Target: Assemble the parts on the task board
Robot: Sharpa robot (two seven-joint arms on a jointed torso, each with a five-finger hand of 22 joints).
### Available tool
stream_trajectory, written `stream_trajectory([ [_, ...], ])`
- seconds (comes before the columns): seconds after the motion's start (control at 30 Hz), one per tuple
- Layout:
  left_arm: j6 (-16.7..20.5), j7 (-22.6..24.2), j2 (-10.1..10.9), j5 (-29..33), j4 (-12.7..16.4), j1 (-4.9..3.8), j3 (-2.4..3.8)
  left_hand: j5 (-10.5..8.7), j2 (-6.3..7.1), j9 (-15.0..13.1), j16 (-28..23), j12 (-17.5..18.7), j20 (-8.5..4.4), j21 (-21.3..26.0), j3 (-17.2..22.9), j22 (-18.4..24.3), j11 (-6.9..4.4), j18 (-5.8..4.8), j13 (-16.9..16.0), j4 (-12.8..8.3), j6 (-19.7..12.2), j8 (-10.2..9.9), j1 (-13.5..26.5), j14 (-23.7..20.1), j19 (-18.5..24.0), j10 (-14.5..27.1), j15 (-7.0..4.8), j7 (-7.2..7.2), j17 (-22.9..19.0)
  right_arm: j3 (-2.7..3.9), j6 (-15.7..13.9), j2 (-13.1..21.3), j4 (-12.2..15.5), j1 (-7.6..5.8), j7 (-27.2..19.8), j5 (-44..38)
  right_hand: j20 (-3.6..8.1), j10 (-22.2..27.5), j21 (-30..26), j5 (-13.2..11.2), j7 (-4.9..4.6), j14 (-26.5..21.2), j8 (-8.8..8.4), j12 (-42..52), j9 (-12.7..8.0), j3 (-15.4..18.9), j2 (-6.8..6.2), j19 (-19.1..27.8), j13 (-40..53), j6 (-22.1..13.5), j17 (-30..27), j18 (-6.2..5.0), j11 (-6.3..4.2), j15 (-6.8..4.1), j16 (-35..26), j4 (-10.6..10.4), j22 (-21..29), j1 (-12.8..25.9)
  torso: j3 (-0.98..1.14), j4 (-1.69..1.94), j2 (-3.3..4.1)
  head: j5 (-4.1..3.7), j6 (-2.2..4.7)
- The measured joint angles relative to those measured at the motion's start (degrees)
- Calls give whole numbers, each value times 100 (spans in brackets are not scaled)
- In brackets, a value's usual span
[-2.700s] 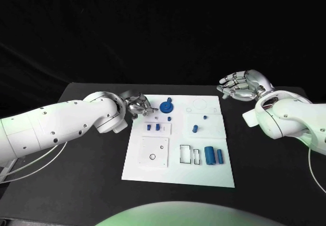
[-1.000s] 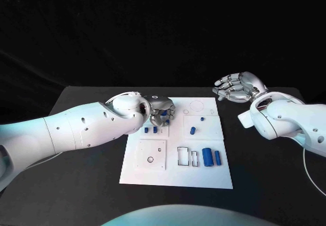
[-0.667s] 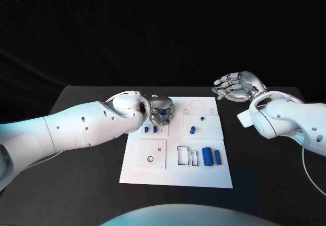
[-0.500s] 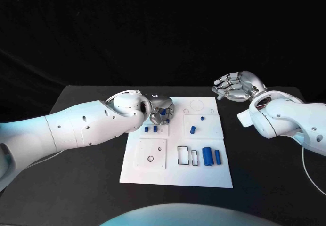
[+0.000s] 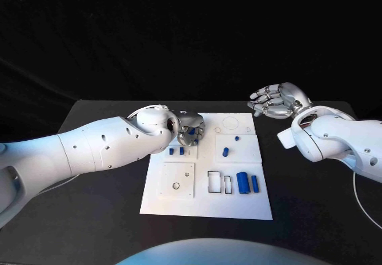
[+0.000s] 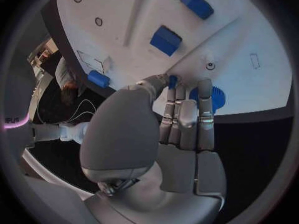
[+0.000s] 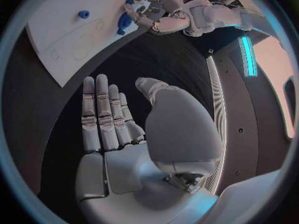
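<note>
**Left hand down on the far-left parts**

My left hand [image 5: 189, 132] has swung in from the board's left edge and now sits low over the far-left corner of the task board [image 5: 205, 207]. In the last second it has hardly shifted, so I judge I am at the grasp itself, not the approach. In the left wrist view my fingers [image 6: 179, 109] lie close together with a small blue part [image 6: 172, 80] caught between thumb and fingertip, and the blue gear [image 6: 213, 95] sits just behind them (whether it is lifted off the board I cannot tell). My right hand [image 5: 276, 101] has stayed raised off the board's far-right corner, fingers apart, holding nothing. The other blue parts rest on the board: a short peg [image 5: 227, 152] mid-board, two cylinders [image 5: 248, 183] nearer me. Next comes lifting out and seating.
</note>
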State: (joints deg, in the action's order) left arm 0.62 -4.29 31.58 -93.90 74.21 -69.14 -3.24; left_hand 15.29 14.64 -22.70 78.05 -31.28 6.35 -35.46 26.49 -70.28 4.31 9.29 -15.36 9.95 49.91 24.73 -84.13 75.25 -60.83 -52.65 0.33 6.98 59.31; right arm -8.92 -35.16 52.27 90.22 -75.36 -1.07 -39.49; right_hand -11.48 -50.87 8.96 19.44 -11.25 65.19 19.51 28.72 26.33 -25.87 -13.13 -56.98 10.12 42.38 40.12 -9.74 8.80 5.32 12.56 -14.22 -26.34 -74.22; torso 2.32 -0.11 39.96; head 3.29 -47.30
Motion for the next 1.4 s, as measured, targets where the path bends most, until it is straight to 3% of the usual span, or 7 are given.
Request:
stream_trajectory([
  [0.27,-32,0,-82,10,-90,2,-4,1,-4,5,44,-6,-1,-65,4,-30,0,0,9,-4,13,-21,4,4,-11,0,-4,13,17,0,2,-2,2,0,0,0,0,0,0,0,0,0,0,0,0,0,0,0,0,0,0,0,0,0,0,0,0,0,-2,1,0,-4,-12],
  [0.4,-52,2,-120,17,-120,2,-5,1,-70,13,112,-34,-7,-184,47,-98,-13,0,12,-47,93,-21,-9,89,-96,-13,-24,32,128,0,2,-3,3,0,0,0,0,0,0,0,0,0,0,0,0,0,0,0,0,0,0,0,0,0,0,0,0,0,-2,-4,-1,-10,-22],
  [0.67,-107,0,-146,40,-179,-8,1,-198,-183,32,241,-40,-9,-561,243,-344,-23,0,101,-275,233,-122,-123,224,-300,-184,-7,48,268,0,3,2,3,0,0,0,0,0,0,0,0,0,0,0,0,0,0,0,1,0,0,0,0,0,0,0,-1,0,-1,0,-3,-19,-35],
  [1.03,-119,-18,-150,68,-195,-15,5,-201,-223,71,249,18,0,-720,396,-468,-25,0,215,-509,257,-236,-117,278,-369,-304,-11,72,175,0,6,-9,-1,0,0,0,0,0,0,0,0,0,0,0,-8,0,0,0,-11,0,0,0,0,0,0,0,7,0,-2,4,-3,-21,-35],
  [1.13,-102,-14,-149,76,-196,-16,5,-201,-224,71,256,49,23,-885,434,-468,15,0,261,-577,295,-240,-115,312,-454,-358,16,110,252,0,6,-9,-2,0,0,0,0,0,0,0,0,0,0,0,-8,0,0,0,-11,0,0,0,0,0,0,0,7,0,-2,4,-3,-21,-32],
  [1.4,33,38,-90,112,-152,2,-2,-229,-265,57,338,115,-27,-1228,475,-468,-21,1,316,-745,428,-257,-68,483,-648,-599,-31,101,453,0,6,-13,-1,0,-3,0,0,0,1,0,0,0,0,0,-8,0,0,0,-10,0,0,0,0,0,0,0,7,0,-4,7,-7,-9,-12],
])
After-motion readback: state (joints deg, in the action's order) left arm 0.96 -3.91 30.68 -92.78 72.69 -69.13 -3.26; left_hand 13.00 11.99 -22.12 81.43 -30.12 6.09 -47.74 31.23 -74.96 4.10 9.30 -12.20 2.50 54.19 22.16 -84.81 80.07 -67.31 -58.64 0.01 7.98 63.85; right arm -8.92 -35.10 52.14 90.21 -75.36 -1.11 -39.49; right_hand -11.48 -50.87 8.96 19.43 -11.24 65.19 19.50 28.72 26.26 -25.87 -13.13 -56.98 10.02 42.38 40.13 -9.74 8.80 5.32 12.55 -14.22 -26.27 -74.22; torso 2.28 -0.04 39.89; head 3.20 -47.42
